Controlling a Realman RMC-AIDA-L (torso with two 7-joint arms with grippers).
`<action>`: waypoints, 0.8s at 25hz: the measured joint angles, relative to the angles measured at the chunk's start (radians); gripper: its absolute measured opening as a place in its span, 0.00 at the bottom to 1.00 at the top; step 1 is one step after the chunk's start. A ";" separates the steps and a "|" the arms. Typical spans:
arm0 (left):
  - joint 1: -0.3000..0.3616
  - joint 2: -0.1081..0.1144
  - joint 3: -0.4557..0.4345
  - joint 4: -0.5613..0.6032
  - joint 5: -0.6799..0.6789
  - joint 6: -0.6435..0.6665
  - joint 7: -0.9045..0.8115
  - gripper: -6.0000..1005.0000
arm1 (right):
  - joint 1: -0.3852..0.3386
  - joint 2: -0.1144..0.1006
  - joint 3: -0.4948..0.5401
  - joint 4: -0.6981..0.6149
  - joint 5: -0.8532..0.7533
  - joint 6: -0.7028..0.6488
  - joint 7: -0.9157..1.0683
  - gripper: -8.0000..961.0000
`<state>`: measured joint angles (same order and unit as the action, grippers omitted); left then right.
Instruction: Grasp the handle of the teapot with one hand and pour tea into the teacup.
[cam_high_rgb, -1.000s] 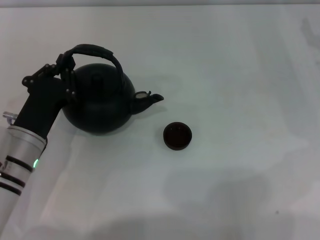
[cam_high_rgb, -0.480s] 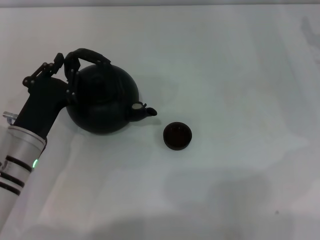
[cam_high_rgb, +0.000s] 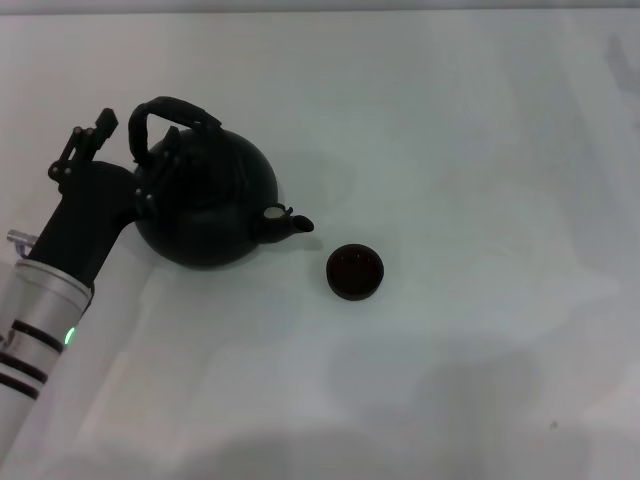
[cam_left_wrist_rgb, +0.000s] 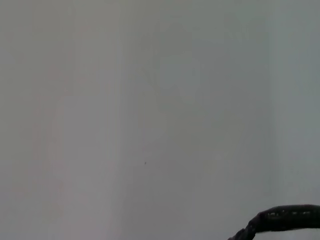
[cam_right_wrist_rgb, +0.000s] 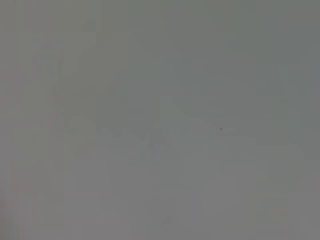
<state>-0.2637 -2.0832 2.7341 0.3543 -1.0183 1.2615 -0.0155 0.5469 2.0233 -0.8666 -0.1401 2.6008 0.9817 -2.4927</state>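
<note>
Since a second ago, the teapot (cam_high_rgb: 208, 205) has been tipped back down, and its spout (cam_high_rgb: 290, 224) has dipped slightly, down and a bit to the left. Now the pot is set flat on the table (cam_high_rgb: 480, 150) in the upper left of the head view. The handle (cam_high_rgb: 165, 115) is leaned over to the pot's left side. The left gripper (cam_high_rgb: 122, 150) is spread wide, with one finger out to the left and the other against the pot's side, so the handle is let go. Nothing is held. The cup is kept in its spot, just right of the spout, not touching it. The pouring looks finished, though no tea can be made out in the dark cup. The right gripper is not seen anywhere.
</note>
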 joint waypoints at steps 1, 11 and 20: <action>0.003 0.000 0.000 0.000 0.000 0.001 -0.001 0.64 | 0.000 0.000 0.000 0.000 0.000 0.000 0.000 0.87; 0.058 0.002 0.001 -0.008 -0.001 0.111 -0.029 0.81 | -0.002 -0.001 0.000 0.003 -0.001 0.000 0.000 0.87; 0.116 0.001 -0.011 -0.018 -0.151 0.219 -0.150 0.80 | -0.012 0.000 -0.002 0.007 -0.001 0.000 -0.004 0.87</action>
<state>-0.1477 -2.0817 2.7236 0.3366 -1.1691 1.4801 -0.1654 0.5352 2.0231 -0.8681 -0.1331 2.6000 0.9816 -2.4970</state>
